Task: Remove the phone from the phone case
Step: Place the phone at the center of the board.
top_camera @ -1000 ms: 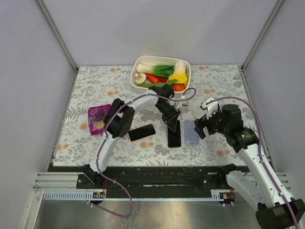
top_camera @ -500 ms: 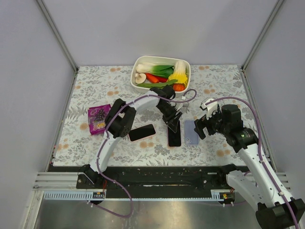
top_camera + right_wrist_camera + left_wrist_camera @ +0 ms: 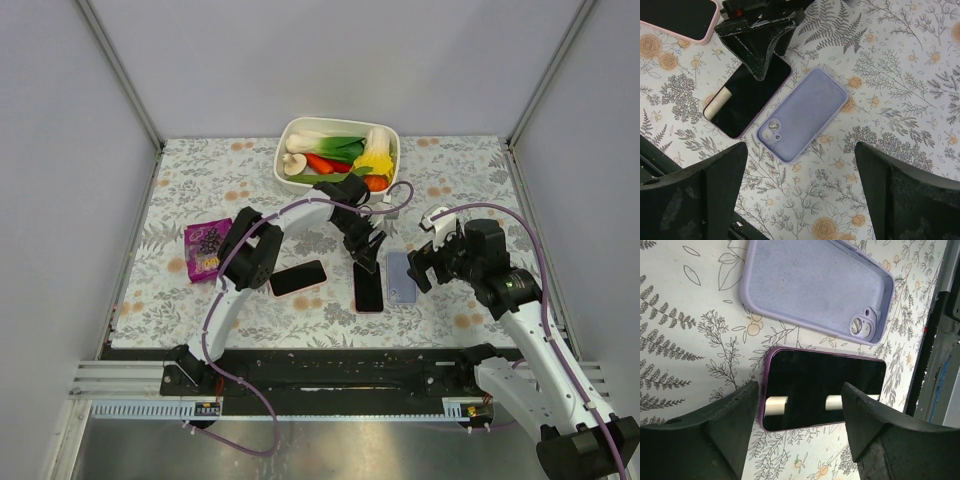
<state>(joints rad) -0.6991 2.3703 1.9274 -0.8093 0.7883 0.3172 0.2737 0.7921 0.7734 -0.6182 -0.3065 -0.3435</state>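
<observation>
The phone [image 3: 367,287], black-screened with a purple rim, lies flat and bare on the floral table. Beside it on the right lies the empty lilac phone case [image 3: 401,277], inside facing up. In the left wrist view the phone [image 3: 824,388] lies below the case [image 3: 815,285]. My left gripper [image 3: 800,407] hovers open over the phone's end, holding nothing. In the top view the left gripper [image 3: 366,250] stands just behind the phone. My right gripper [image 3: 800,150] is open and empty above the table, with the case [image 3: 805,112] and phone [image 3: 747,100] ahead of it.
A second phone in a pink case [image 3: 298,277] lies left of the bare phone. A purple snack bag [image 3: 206,248] sits further left. A white tub of vegetables [image 3: 290,140] stands at the back. The left arm's cable loops near the tub.
My left gripper has opened, let go of the phone and drawn back a little. The phone now rests flat on the table. The right arm has not moved.
</observation>
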